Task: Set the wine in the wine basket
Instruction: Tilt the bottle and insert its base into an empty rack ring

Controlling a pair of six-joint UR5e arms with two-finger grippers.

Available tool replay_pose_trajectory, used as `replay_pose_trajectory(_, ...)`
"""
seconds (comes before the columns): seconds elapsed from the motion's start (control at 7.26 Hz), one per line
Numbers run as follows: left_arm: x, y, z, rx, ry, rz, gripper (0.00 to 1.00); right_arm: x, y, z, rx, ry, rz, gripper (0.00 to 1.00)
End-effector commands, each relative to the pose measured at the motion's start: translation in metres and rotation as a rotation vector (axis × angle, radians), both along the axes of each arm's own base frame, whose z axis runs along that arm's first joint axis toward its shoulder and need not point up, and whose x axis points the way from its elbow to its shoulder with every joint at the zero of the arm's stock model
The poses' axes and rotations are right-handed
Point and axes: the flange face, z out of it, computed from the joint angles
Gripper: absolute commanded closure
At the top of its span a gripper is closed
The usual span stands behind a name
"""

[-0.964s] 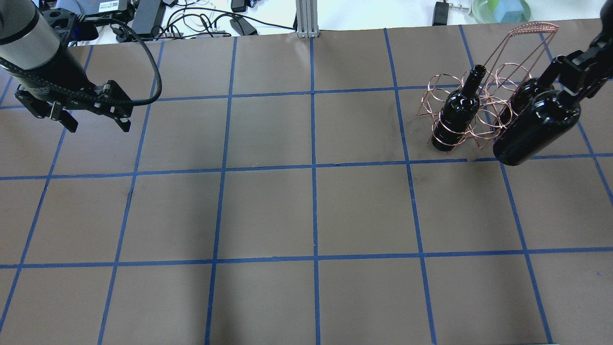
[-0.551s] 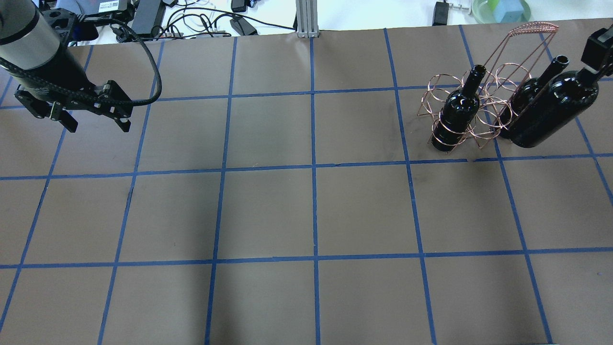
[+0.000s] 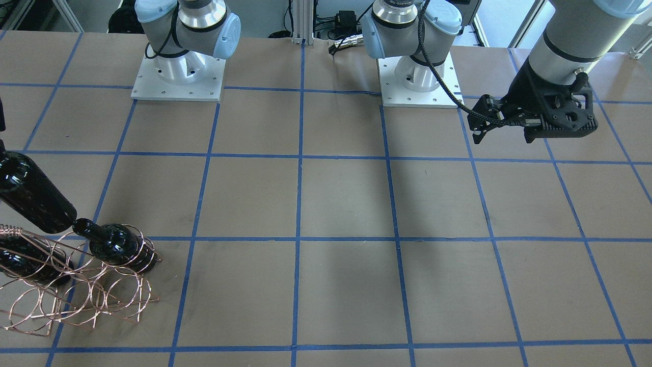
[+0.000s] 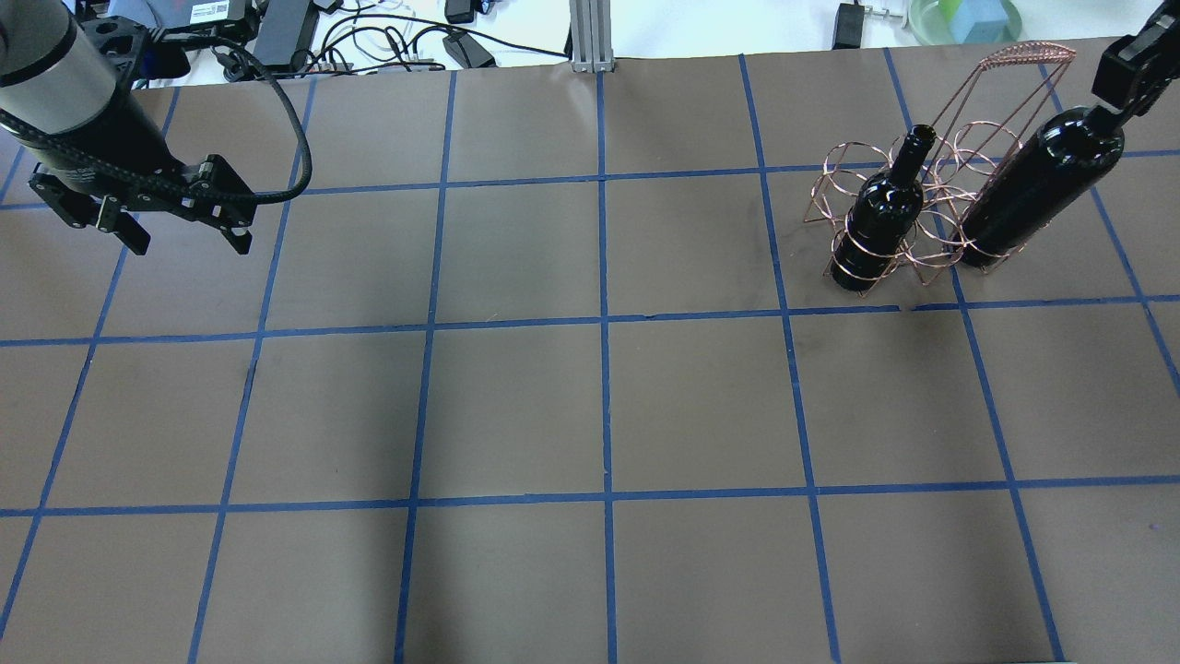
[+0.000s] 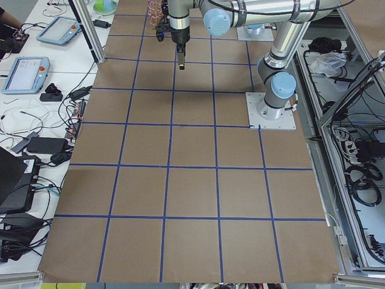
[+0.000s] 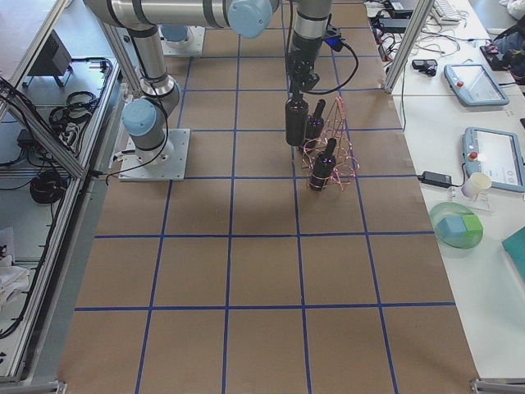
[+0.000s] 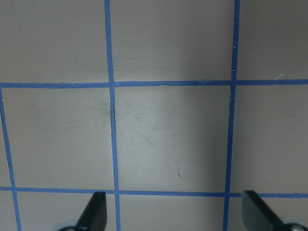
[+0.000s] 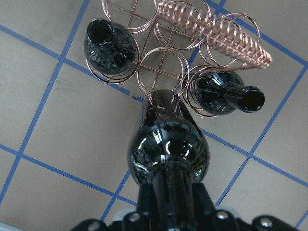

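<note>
My right gripper (image 4: pixel 1117 97) is shut on the neck of a dark glossy wine bottle (image 4: pixel 1042 189) and holds it upright. Its base is above the edge of the middle front loop of the copper wire basket (image 4: pixel 1028 53). In the right wrist view the gripper (image 8: pixel 171 204) grips the bottle (image 8: pixel 168 149) above the basket (image 8: pixel 216 33). Two like bottles stand in loops (image 8: pixel 108 48) (image 8: pixel 226 96). My left gripper (image 4: pixel 189 242) is open and empty far to the left, and its fingertips (image 7: pixel 94 214) show over bare table.
The basket's tall wire handle (image 3: pixel 10 232) rises beside the held bottle (image 3: pixel 30 191). Cables and power bricks (image 4: pixel 369 37) lie beyond the table's far edge. The brown table (image 4: pixel 599 415) carries a blue tape grid.
My right gripper has carried the bottle toward the far side and down, from in front of the basket to above the edge of its middle front loop. The bottle now hides the right-hand standing bottle in the overhead view. The left arm has not moved.
</note>
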Motion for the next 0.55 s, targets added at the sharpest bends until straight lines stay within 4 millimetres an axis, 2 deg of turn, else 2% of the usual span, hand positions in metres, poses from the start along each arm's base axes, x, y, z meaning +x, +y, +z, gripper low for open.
replay_pose_trajectory(0.0,0.0,0.0,-0.002,0.003,0.002,0.0,0.0,0.009,-0.011,-0.008,-0.01,0.005,0.031,1.0)
replay_pose_trajectory(0.41,0.0,0.001,-0.002,0.003,0.002,0.0,0.0,0.015,-0.026,-0.023,-0.013,0.004,0.072,1.0)
